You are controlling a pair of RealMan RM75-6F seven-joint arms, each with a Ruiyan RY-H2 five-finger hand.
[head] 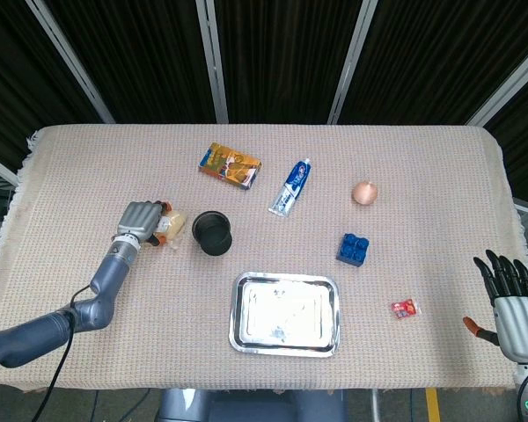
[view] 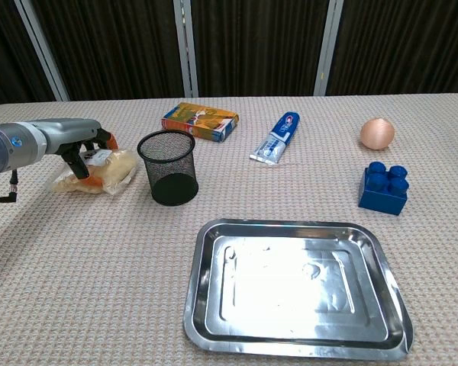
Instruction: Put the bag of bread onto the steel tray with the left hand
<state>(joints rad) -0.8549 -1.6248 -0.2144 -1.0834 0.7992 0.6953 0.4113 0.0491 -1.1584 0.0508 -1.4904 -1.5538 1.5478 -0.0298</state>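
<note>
The bag of bread (head: 172, 224) (view: 113, 169) is a clear packet of pale bread lying on the cloth just left of the black mesh cup (head: 212, 232) (view: 168, 168). My left hand (head: 143, 220) (view: 82, 145) lies over its left end with the fingers curled around it, gripping it while it still rests on the table. The steel tray (head: 286, 278) (view: 290, 226) sits at the front middle with nothing in it. At the front right edge my right hand (head: 510, 303) hovers with its fingers spread, holding nothing.
At the back of the table lie an orange box (head: 230, 164) (view: 200, 120) and a toothpaste tube (head: 290, 187) (view: 275, 138). A pale round ball (head: 364, 192), a blue brick (head: 353, 249) and a small red packet (head: 404, 308) lie to the right.
</note>
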